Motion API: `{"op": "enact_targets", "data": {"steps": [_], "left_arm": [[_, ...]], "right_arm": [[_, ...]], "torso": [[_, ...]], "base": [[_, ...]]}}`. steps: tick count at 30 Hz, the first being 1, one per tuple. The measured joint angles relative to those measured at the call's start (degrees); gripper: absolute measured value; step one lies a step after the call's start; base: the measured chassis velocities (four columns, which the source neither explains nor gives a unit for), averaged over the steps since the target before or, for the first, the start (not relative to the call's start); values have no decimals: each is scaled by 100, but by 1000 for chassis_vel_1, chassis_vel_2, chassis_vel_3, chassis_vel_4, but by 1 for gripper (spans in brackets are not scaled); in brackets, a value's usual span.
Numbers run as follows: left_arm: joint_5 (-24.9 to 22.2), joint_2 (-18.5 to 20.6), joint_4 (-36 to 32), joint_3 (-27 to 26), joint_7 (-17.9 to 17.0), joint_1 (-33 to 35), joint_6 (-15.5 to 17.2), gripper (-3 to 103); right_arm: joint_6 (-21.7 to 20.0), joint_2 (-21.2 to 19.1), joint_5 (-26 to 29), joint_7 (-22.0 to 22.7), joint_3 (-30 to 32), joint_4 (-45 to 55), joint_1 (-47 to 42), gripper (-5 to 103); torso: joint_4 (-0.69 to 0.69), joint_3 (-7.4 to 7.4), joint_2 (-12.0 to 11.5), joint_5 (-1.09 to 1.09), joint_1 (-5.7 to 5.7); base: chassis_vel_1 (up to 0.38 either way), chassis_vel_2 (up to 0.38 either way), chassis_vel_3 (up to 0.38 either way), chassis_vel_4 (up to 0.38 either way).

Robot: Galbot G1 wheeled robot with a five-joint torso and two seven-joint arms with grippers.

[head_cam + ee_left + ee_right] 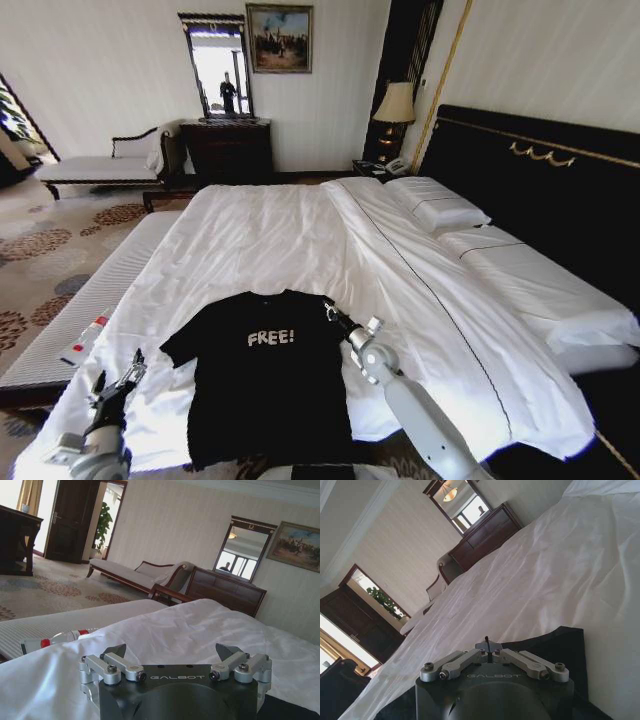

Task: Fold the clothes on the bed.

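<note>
A very large bed [300, 230] with white sheets fills the middle of the head view. A black T-shirt [262, 385] lies flat on its near end, lower centre of the frame, white "FREE!" lettering facing up. The right gripper [331, 312] rests at the shirt's right shoulder, lower right of centre, jaws clenched together over the black fabric. The left gripper [137, 363] sits at lower left, beside the shirt's left sleeve, jaws released and spread wide above the white sheet.
</note>
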Motion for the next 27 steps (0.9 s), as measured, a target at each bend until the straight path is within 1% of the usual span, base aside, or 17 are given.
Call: {"op": "enact_targets", "data": {"steps": [9, 14, 17, 20, 27], "left_arm": [[36, -31, 37, 7, -2, -59, 0, 100], [113, -61, 49, 42, -8, -86, 8, 100], [147, -68, 20, 57, -13, -75, 27, 100], [137, -55, 5, 33, -18, -50, 32, 100], [114, -42, 56, 7, -19, -11, 0, 100]], "right_arm": [[8, -57, -3, -5, -137, -8, 133, 0], [9, -59, -40, 12, -360, -60, 203, 0], [70, -84, -260, -26, -737, -287, 352, 0], [104, -30, -303, -25, -905, -415, 482, 0], [168, 16, -303, 16, -1021, -463, 525, 0]], "torso": [[-1, 0, 0, 0, 0], [-1, 0, 0, 0, 0], [0, 0, 0, 1, 0], [0, 0, 0, 1, 0], [0, 0, 0, 0, 0]], "base": [[0, 0, 0, 0], [0, 0, 0, 0], [0, 0, 0, 0], [0, 0, 0, 0], [0, 0, 0, 0]]}}
